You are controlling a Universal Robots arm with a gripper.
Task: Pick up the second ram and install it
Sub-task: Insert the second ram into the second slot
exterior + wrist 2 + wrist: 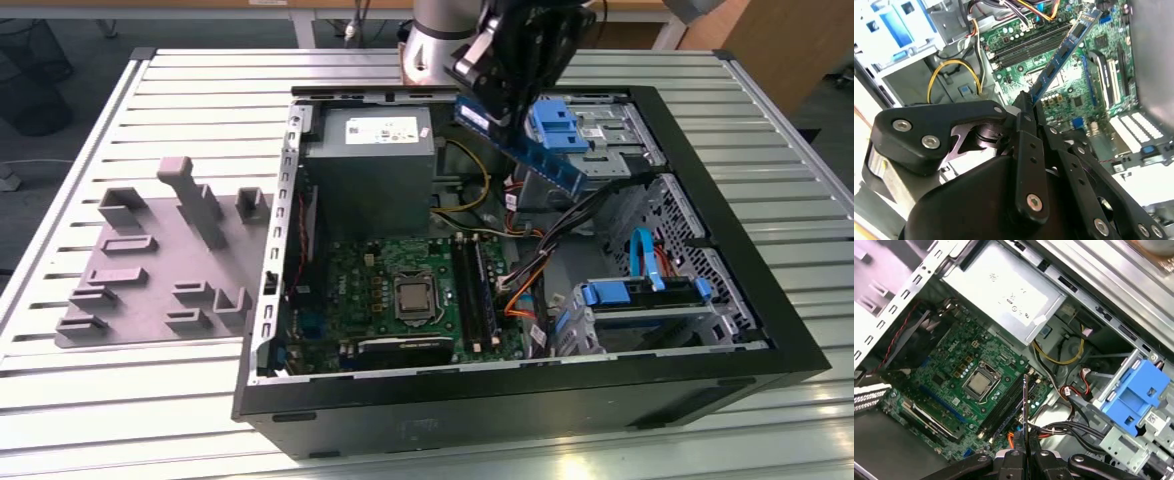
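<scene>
The second ram (523, 152) is a slim dark-blue stick, hanging slanted above the back right of the open computer case (534, 385). My gripper (487, 103) is shut on its upper end. In the second wrist view the ram (1064, 52) runs out from the gripper (1029, 106) over the green motherboard (1074, 100). The first wrist view shows the ram (1025, 410) edge-on, rising from the gripper (1025, 455), with the long black memory slots (1004, 405) of the motherboard beneath. These memory slots (477, 295) lie well below the stick, right of the processor socket (416, 298).
A grey power supply (370, 160) fills the case's back left. Light-blue drive brackets (558, 125) sit just behind the ram and another bracket (641, 295) at the front right. Orange and black cables (527, 285) run beside the slots. A grey fixture plate (160, 260) lies on the slatted table outside the case.
</scene>
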